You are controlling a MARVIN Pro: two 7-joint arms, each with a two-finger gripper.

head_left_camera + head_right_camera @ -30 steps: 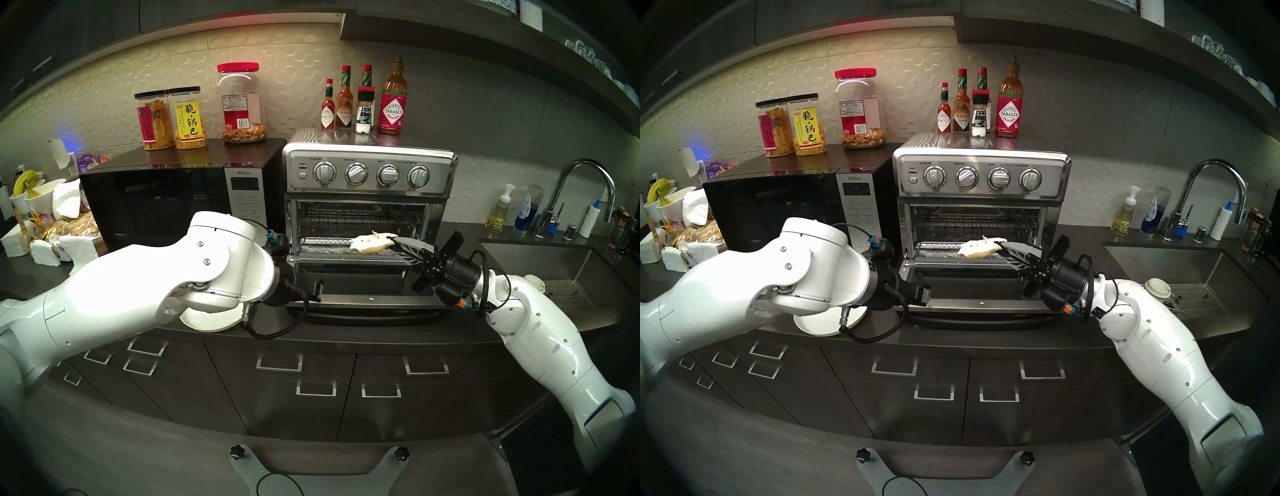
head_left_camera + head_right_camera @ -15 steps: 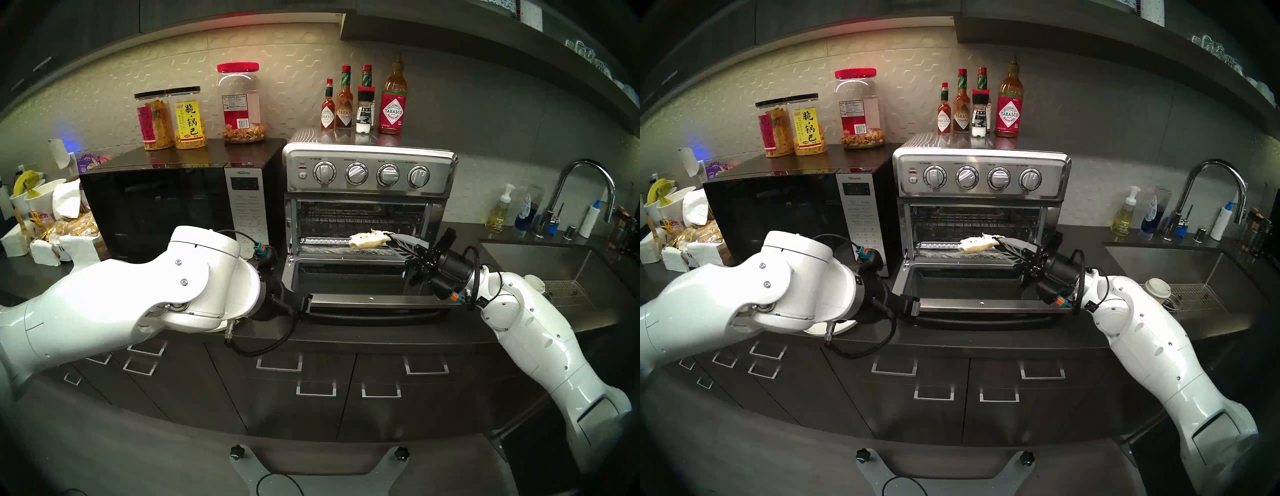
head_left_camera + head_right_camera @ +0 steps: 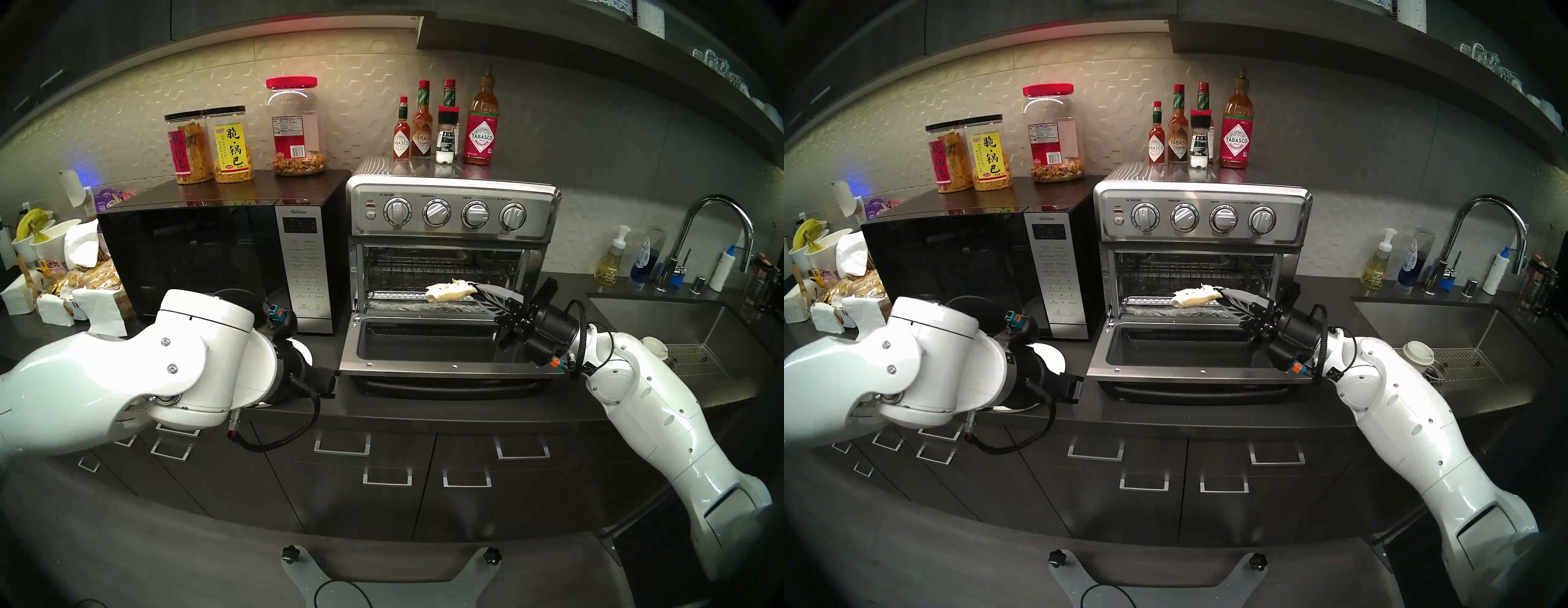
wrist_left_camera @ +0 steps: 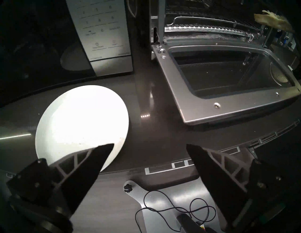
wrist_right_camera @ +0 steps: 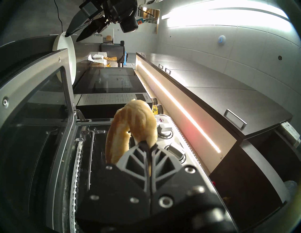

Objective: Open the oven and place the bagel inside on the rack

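Left arm (image 3: 127, 378) withdrawn from oven (image 3: 452, 212), Tabasco bottles (image 3: 482, 131) on top

Left white arm's bent low with its black gripper (image 4: 149, 146) angled downward, fingers spread wide and holding nothing, while the right white arm reaches forward, its black gripper (image 5: 148, 146) pinched tight.
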